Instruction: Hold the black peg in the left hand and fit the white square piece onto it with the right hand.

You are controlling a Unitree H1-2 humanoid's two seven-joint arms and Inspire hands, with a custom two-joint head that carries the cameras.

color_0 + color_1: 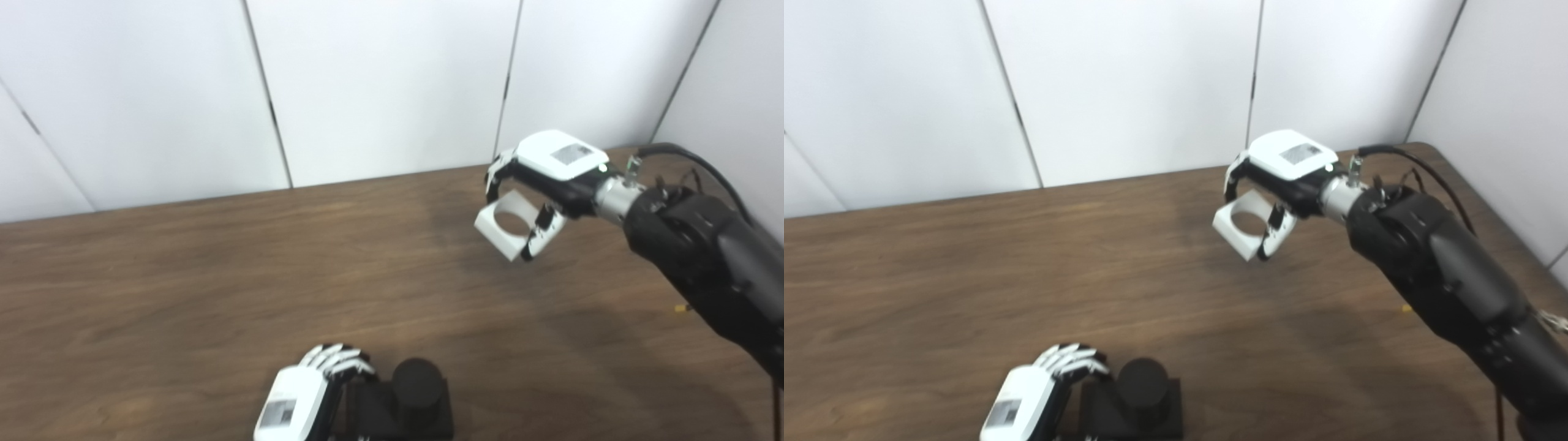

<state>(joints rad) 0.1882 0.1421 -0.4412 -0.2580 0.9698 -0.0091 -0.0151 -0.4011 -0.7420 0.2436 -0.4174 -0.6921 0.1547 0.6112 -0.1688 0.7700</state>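
Observation:
The black peg (416, 383) is a short upright cylinder on a black square base (429, 422) at the table's near edge. My left hand (309, 392) is closed around the base's left side and holds it. My right hand (548, 180) is raised above the far right of the table and is shut on the white square piece (503, 228), which has a round hole through it and is tilted. The piece is well up and to the right of the peg. The same scene shows in the right eye view, with the peg (1142, 383) and the piece (1240, 225).
The brown wooden table (214, 294) fills the view, with white wall panels (380, 86) behind it. A black cable (704, 162) loops off my right forearm. A small yellow speck (680, 309) hangs above the table by the right arm.

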